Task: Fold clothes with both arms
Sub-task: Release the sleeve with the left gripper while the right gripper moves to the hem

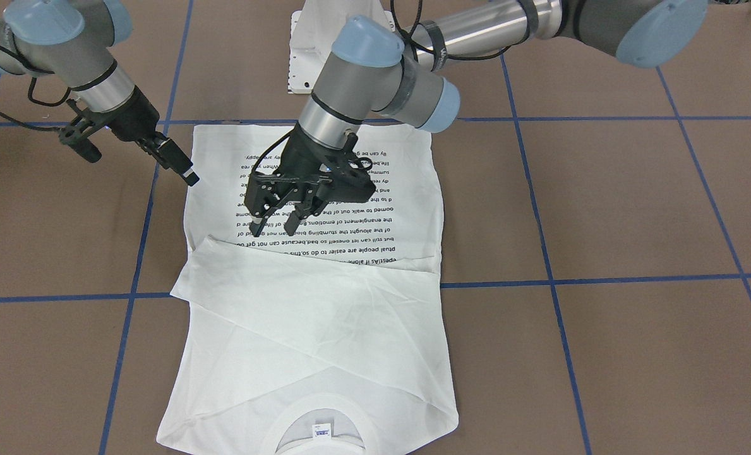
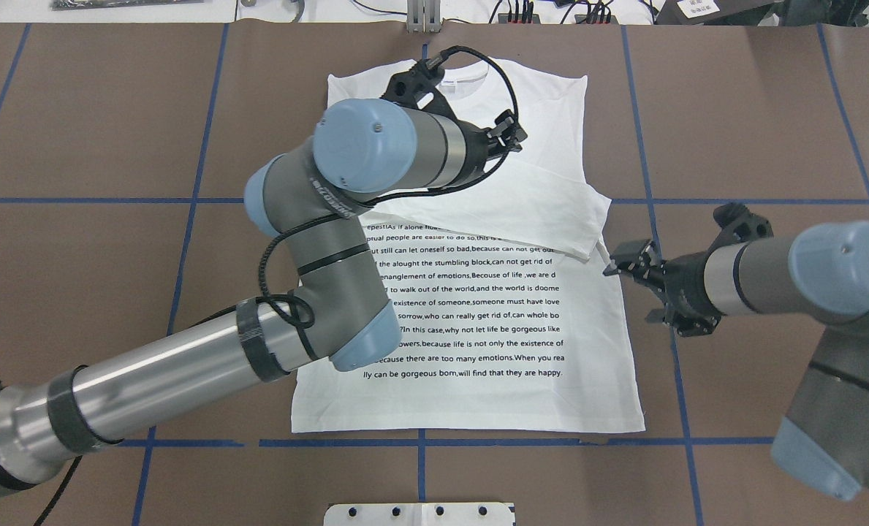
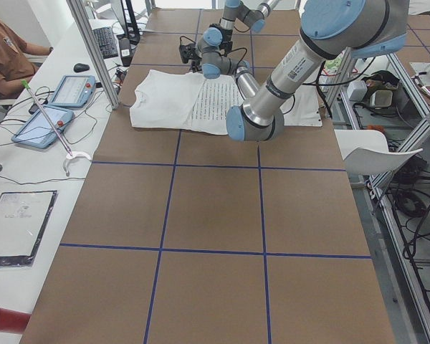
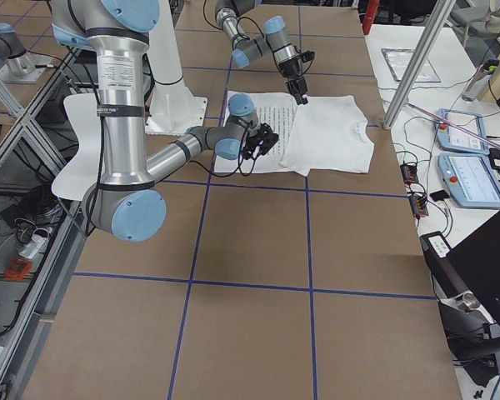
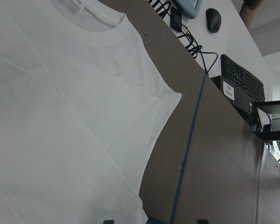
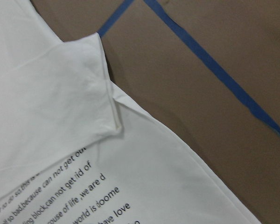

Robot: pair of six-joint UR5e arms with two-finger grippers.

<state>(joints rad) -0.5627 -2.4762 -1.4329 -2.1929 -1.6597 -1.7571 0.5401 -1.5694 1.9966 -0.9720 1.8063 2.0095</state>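
Note:
The white shirt (image 1: 324, 328) lies flat on the brown table, printed text up, with the sleeves folded across its chest (image 2: 536, 212). Its collar and neck label (image 1: 320, 431) point away from the robot. My left gripper (image 1: 275, 224) hangs open and empty just above the printed lines; in the overhead view it shows just past the left arm's wrist. The left wrist view shows the collar (image 5: 84, 35) and a shoulder edge. My right gripper (image 1: 190, 178) is open and empty, its tip at the shirt's side edge (image 2: 608, 269) next to the folded sleeve cuff (image 6: 107, 107).
The white pedestal base (image 1: 306, 57) stands at the robot's edge of the table. Blue tape lines (image 1: 602, 279) grid the brown surface. An operator's bench with tablets (image 3: 64, 89) and a keyboard (image 5: 242, 79) runs along the far edge, where a person (image 3: 3, 57) sits.

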